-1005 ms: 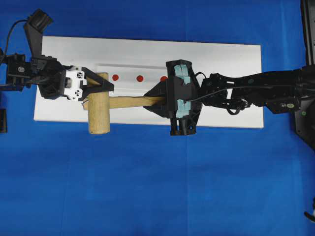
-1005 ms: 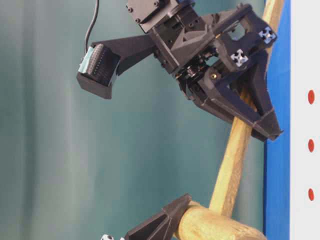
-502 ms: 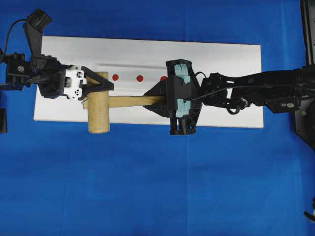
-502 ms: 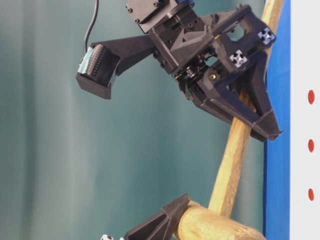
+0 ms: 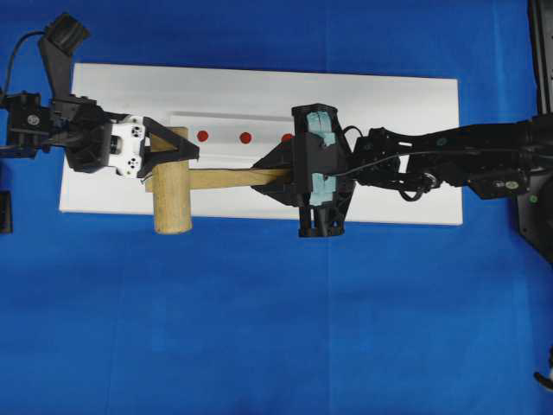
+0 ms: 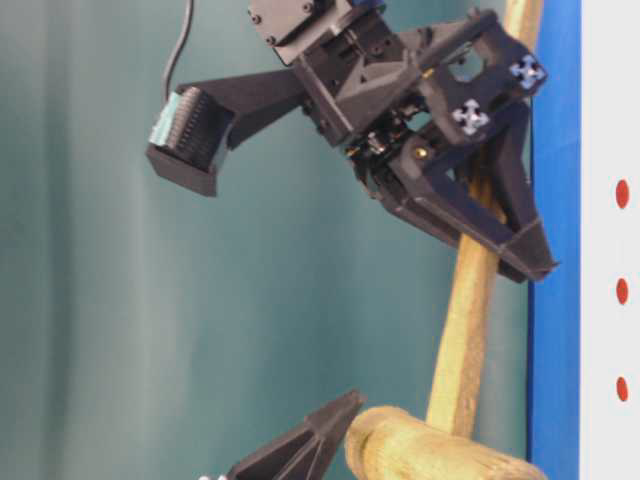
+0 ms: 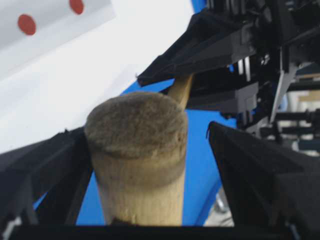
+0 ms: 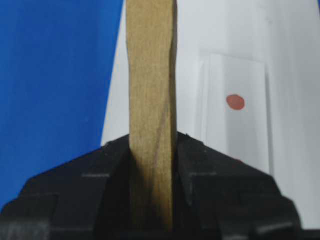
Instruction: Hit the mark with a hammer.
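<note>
We see a desk covered in bright blue cloth [image 5: 259, 328], and we take the white board [image 5: 389, 95] as our landmark. The board lies flat on the cloth, long side running left to right, with blue showing on all four sides of it. On the board, a raised white bar [image 5: 233, 121] runs lengthwise. Behind the board in the table-level view, we see a plain teal curtain [image 6: 100, 300].

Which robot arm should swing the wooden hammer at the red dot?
Probably the right. The right gripper is clamped on the light-brown wooden mallet's slim handle, while the left gripper's fingers stand apart from its thick head.
</note>
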### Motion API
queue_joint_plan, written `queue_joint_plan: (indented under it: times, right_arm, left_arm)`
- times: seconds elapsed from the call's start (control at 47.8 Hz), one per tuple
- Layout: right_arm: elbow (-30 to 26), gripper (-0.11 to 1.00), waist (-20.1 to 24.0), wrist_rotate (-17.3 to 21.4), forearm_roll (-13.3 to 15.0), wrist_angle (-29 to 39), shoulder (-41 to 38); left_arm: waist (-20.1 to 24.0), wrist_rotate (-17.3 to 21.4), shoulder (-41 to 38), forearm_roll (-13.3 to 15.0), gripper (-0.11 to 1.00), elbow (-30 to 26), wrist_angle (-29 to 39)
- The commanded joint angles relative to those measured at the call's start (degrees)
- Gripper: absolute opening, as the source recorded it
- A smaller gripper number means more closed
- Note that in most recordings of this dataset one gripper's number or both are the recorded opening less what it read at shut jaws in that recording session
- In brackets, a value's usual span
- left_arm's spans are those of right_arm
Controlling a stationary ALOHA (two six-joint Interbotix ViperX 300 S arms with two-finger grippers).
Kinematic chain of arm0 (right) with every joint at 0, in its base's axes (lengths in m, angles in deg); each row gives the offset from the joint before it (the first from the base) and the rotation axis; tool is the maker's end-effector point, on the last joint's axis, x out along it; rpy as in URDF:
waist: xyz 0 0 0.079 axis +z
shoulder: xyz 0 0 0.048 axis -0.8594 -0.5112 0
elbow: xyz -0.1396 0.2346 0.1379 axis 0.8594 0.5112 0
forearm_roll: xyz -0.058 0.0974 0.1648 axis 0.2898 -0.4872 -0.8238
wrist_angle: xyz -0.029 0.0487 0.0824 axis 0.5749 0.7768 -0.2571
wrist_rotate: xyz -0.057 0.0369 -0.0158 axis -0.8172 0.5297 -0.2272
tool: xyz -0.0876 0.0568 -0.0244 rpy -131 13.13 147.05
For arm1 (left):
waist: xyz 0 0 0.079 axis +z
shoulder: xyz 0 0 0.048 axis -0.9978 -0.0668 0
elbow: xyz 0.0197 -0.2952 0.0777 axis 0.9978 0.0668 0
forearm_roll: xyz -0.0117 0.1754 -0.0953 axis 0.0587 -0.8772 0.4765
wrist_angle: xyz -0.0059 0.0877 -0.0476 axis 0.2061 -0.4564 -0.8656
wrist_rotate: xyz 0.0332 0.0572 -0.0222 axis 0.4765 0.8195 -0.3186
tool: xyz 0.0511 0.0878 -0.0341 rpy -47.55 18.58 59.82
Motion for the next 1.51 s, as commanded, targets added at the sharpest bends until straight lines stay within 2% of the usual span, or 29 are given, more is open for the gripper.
queue_joint_plan:
  times: [0.0, 0.293, 0.607, 0.879, 1.005, 1.046, 1.151, 1.402, 1.486]
  right_arm:
    - [0.5, 0.07, 0.1, 0.5, -0.1, -0.3, 3.3]
    - [6.3, 0.07, 0.1, 1.0, -1.2, -0.4, 9.7]
    - [10.7, 0.07, 0.2, 1.0, -2.9, -0.3, 14.0]
    - [10.4, 0.07, 0.2, 1.0, -3.0, -0.4, 14.1]
    - [10.0, 0.07, 1.1, 1.5, -4.0, -0.4, 13.7]
    - [9.8, 0.07, 1.8, 1.9, -4.5, -0.4, 13.4]
    - [9.1, 0.07, 4.0, 3.5, -5.3, -0.4, 12.7]
    - [7.3, 0.07, 8.3, 8.2, -6.7, -0.4, 10.8]
    - [6.4, 0.07, 10.5, 9.8, -6.9, -0.5, 9.9]
  left_arm:
    - [0.2, 0.6, 3.0, -0.2, 0.81, 0.9, -0.3]
    - [0.5, 3.7, 14.1, -0.2, 0.81, 7.2, 0.7]
    - [1.0, 6.5, 23.6, -0.2, 0.81, 10.4, 7.5]
    - [2.6, 8.6, 23.4, -0.3, 0.81, 10.7, 7.4]
    - [3.2, 12.0, 22.4, -0.4, 0.81, 10.6, 6.8]
    - [3.1, 13.9, 22.1, -0.8, 0.81, 10.6, 6.4]
    - [3.0, 22.0, 20.9, -1.1, 0.80, 10.5, 6.1]
    - [2.5, 49.0, 17.0, -1.0, 0.79, 9.7, 3.0]
    - [2.5, 56.3, 15.9, -0.9, 0.79, 9.3, 1.0]
